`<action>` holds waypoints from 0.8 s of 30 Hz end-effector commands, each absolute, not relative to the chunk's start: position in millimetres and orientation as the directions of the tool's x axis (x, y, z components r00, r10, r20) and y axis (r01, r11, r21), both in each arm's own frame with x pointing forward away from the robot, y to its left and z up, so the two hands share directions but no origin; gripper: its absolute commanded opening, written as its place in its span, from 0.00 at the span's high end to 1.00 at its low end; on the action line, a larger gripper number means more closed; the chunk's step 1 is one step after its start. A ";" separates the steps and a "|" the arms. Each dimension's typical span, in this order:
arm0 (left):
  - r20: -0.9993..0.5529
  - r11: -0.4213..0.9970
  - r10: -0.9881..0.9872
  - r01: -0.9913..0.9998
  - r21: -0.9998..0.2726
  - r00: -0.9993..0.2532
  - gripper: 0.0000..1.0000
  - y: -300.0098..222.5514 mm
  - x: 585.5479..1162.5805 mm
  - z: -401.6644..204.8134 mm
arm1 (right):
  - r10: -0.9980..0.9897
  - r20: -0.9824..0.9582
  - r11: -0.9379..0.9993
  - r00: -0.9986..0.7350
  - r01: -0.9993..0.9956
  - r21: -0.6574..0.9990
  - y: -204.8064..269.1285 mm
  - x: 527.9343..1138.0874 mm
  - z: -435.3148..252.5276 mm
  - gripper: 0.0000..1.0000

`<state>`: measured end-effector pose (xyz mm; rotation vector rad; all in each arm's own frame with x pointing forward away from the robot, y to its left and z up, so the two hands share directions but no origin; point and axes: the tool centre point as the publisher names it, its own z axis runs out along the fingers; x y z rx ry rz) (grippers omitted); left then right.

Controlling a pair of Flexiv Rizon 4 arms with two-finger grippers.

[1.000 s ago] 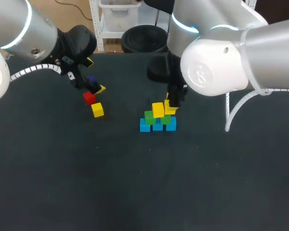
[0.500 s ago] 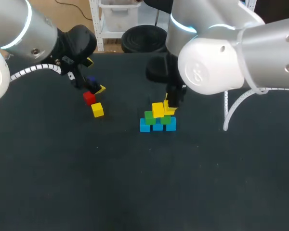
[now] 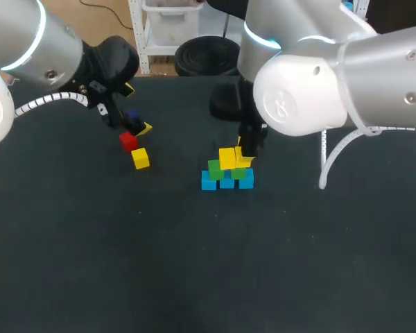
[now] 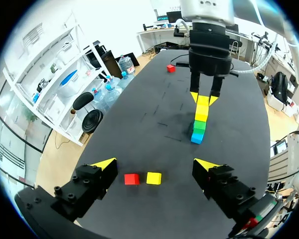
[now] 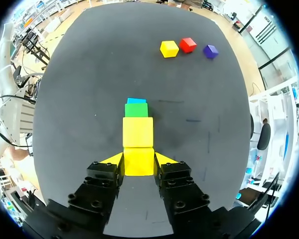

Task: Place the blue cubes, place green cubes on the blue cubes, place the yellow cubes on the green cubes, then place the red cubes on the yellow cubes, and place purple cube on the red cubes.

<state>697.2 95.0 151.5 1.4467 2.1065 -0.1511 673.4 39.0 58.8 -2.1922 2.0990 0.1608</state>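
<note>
Above the pile (image 3: 226,175), right arm (image 3: 305,90) has shifted slightly; its pincer (image 3: 246,151), clamped on a yellow cube (image 5: 138,160), has sunk beside the placed cube (image 3: 227,158). Release appears imminent. Left of the pile, left pincer (image 4: 155,164) hangs wide near red cube (image 3: 128,141).

The left arm (image 3: 28,48) and right arm (image 3: 319,90) are made of thick, round, silver-grey parts with a glowing ring. White coiled cables (image 3: 45,103) are hung alongside. Black screwed fingers (image 4: 84,191) are tipped yellow.
</note>
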 end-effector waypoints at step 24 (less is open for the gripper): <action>-0.516 0.404 0.821 0.888 0.219 -0.246 0.00 95.9 698.8 150.9 | -0.989 -0.142 -0.045 0.040 -0.999 0.028 37.6 674.1 57.1 0.00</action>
